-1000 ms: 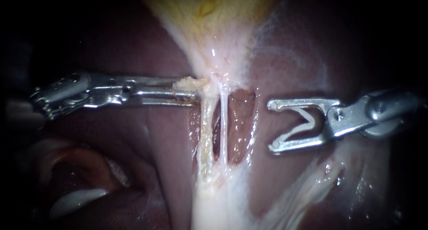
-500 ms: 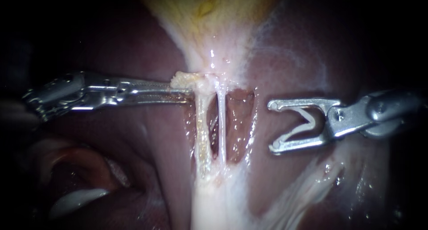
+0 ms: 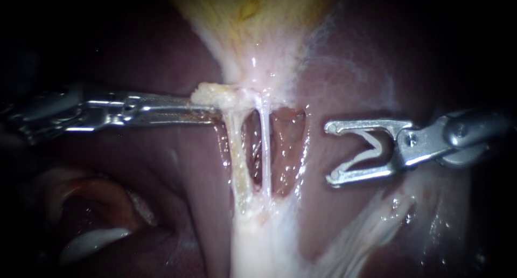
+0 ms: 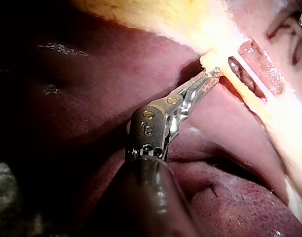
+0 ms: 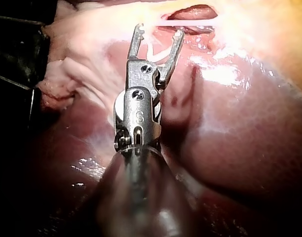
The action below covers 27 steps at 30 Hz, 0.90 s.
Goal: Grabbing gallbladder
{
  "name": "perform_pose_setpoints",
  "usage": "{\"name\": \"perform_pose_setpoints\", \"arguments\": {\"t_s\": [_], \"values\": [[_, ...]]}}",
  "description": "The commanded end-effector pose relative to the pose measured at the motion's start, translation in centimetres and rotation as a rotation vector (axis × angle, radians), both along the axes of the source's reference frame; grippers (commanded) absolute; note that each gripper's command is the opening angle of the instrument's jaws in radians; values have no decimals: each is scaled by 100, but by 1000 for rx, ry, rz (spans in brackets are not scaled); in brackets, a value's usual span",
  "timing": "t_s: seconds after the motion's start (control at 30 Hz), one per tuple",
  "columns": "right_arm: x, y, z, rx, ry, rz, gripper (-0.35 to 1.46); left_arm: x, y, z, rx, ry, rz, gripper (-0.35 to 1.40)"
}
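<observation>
The yellowish gallbladder narrows downward into two pale tubes, a thicker left tube and a thin right tube. My left instrument lies level, its jaws shut on a crumbly lump of tissue at the gallbladder's narrow end, and holds it out to the left. In the left wrist view the same jaws pinch that pale edge below the gallbladder. My right instrument hangs to the right of the tubes, apart from them, its jaws open with a V-shaped clip between them. The right wrist view shows these jaws open short of the tubes.
Dark red liver lies around and behind the tubes, showing through the window between them. White glistening tissue runs down from the tubes' lower junction. A fold of liver sits at the lower left.
My left instrument has drawn back to the left with the tissue in its jaws. The left tube now slants leftward and the gap between the tubes is wider. The right instrument has not moved.
</observation>
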<state>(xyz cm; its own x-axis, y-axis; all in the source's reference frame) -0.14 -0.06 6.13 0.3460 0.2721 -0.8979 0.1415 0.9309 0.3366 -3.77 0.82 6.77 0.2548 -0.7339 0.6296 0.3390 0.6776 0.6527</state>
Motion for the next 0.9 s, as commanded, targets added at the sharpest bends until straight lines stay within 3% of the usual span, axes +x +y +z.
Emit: {"name": "perform_pose_setpoints", "arguments": {"t_s": [0.03,0.4,0.9], "values": [[0,0,0,0,0,0,44,3,2,-6,1,-1,-8,-35],[0,0,0,0,0,0,44,9,9,-39,1,-17,-38,-35],[0,0,0,0,0,0,44,9,7,-41,0,-15,-45,-35]]}}
